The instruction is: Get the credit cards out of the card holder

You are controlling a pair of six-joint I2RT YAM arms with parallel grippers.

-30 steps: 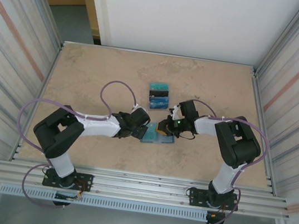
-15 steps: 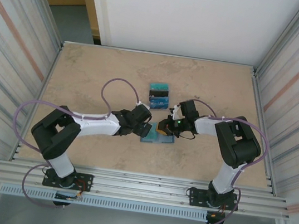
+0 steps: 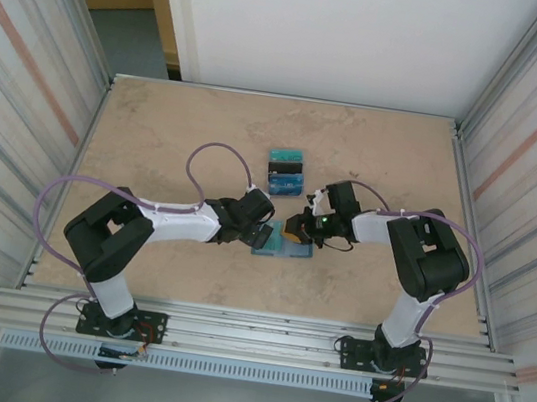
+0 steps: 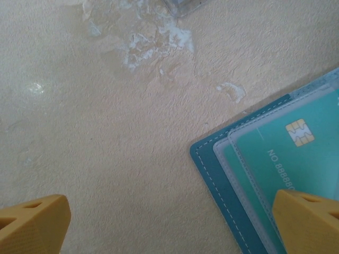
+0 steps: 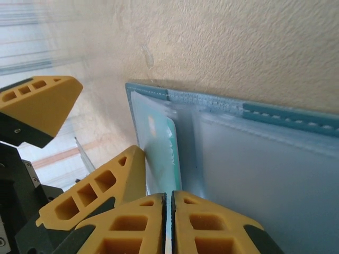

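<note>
1. Looking from above, we find the open card holder near the middle of the bench, slightly toward its near edge. Loose credit cards are stacked just beyond it, toward the far edge. The left gripper and right gripper meet over the holder.
2. At the left wrist, the left gripper is spread wide and holds nothing. One fingertip lies over the card holder, where a teal credit card sits pocketed.
3. At the right wrist, the right gripper is nearly closed at the teal credit card, which is partly inside the card holder.
</note>
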